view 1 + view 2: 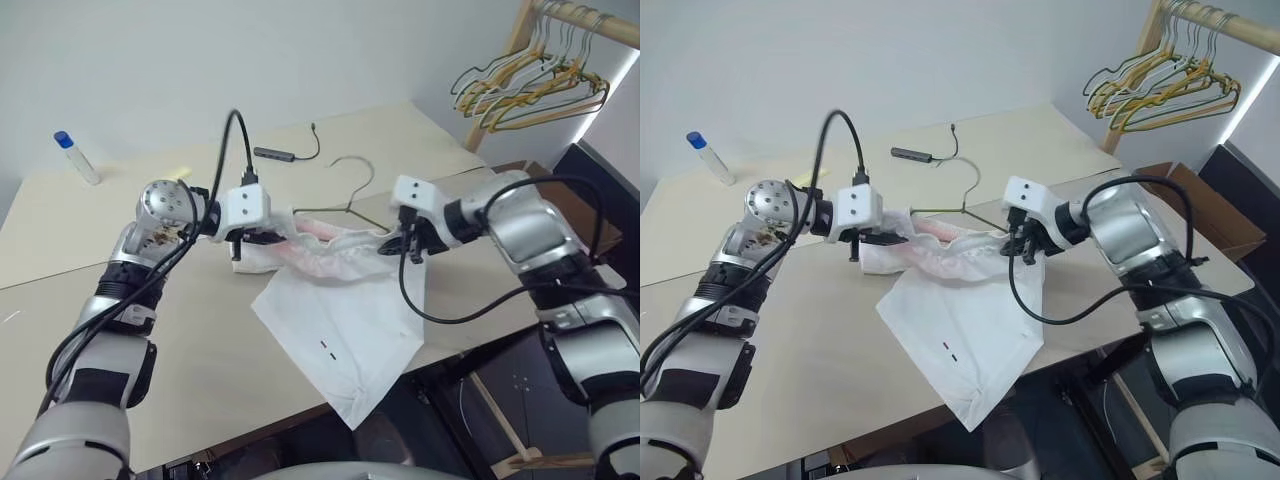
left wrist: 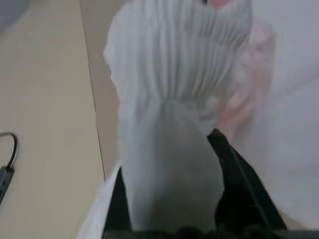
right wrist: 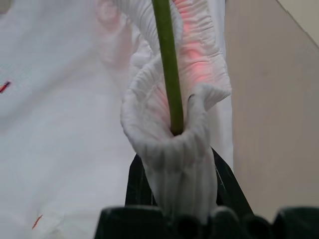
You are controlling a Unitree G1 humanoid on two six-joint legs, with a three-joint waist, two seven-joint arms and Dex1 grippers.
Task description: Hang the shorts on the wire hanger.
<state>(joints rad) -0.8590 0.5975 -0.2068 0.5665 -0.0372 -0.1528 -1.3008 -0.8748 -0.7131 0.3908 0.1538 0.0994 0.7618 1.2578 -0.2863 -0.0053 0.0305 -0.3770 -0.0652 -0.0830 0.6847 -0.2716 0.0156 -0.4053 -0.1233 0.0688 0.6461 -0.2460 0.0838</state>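
Shorts [image 1: 335, 325] hang between both tools, right tool [image 1: 408, 243] clenched on waistband and wire hanger [image 3: 168, 64], left tool's [image 1: 245, 238] grip unclear.

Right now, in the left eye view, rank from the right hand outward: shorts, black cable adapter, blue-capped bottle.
1. shorts, gripped at the waistband in the right hand.
2. black cable adapter, farther back on the table.
3. blue-capped bottle, far left corner.

A pale beige rectangular desk [image 1: 90, 250] stands against a plain light grey wall [image 1: 250, 50]. At two o'clock, a light wooden clothes rail [image 1: 585, 20] carries a bunch of yellow, tan and dark wire hangers [image 1: 530, 85]. At three o'clock sits an open brown cardboard box [image 1: 1205, 205].
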